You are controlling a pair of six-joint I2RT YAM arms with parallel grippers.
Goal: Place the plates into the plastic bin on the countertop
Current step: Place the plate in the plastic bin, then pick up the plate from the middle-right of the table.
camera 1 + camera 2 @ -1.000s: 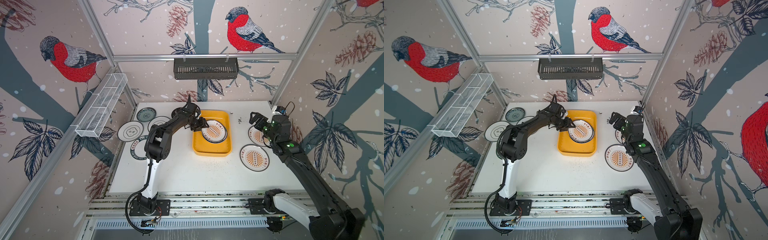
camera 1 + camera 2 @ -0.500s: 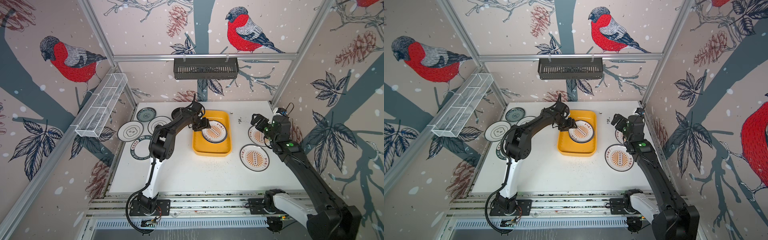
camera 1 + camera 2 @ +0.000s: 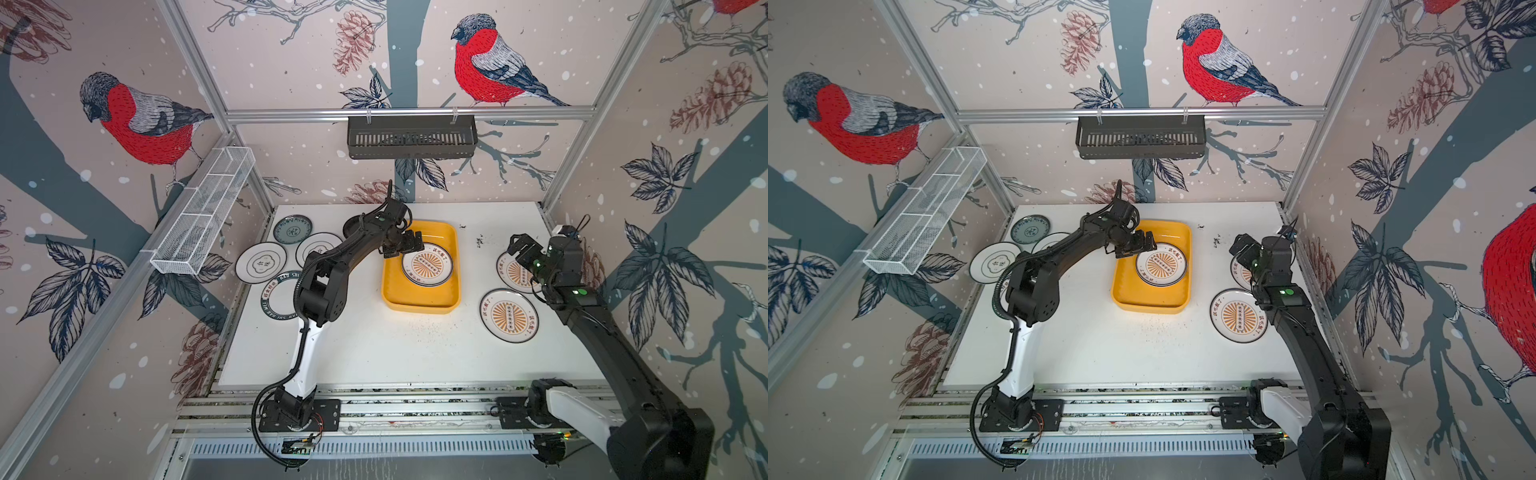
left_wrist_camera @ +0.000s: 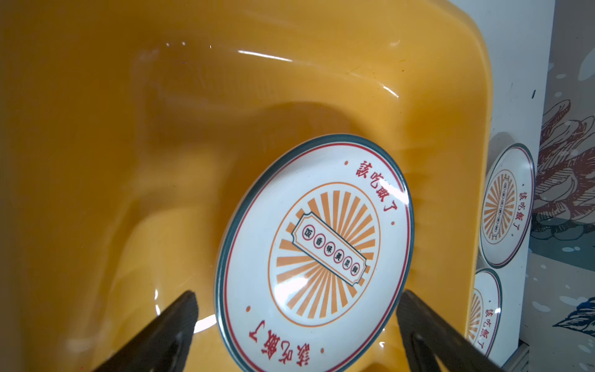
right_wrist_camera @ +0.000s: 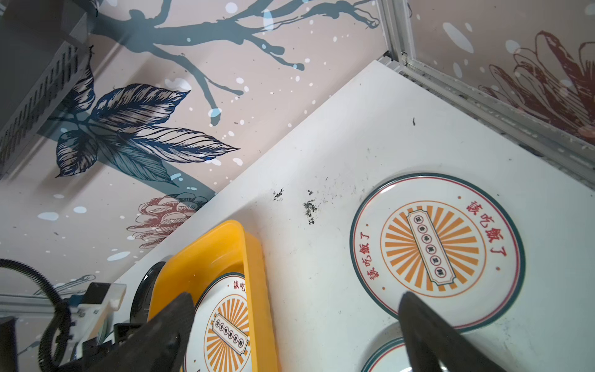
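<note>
Yellow bin (image 3: 419, 305) on white worktop (image 3: 374, 353), sunburst plate (image 3: 427, 264) flat inside, two sunburst plates (image 3: 509, 316) right of it, other plates (image 3: 261, 262) left.

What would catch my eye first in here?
The bright yellow bin in the middle of the table, with one sunburst plate lying inside it. The left gripper hangs open at that plate's edge. Big red-breasted birds cover the walls, and more plates lie on the table at both sides.
</note>
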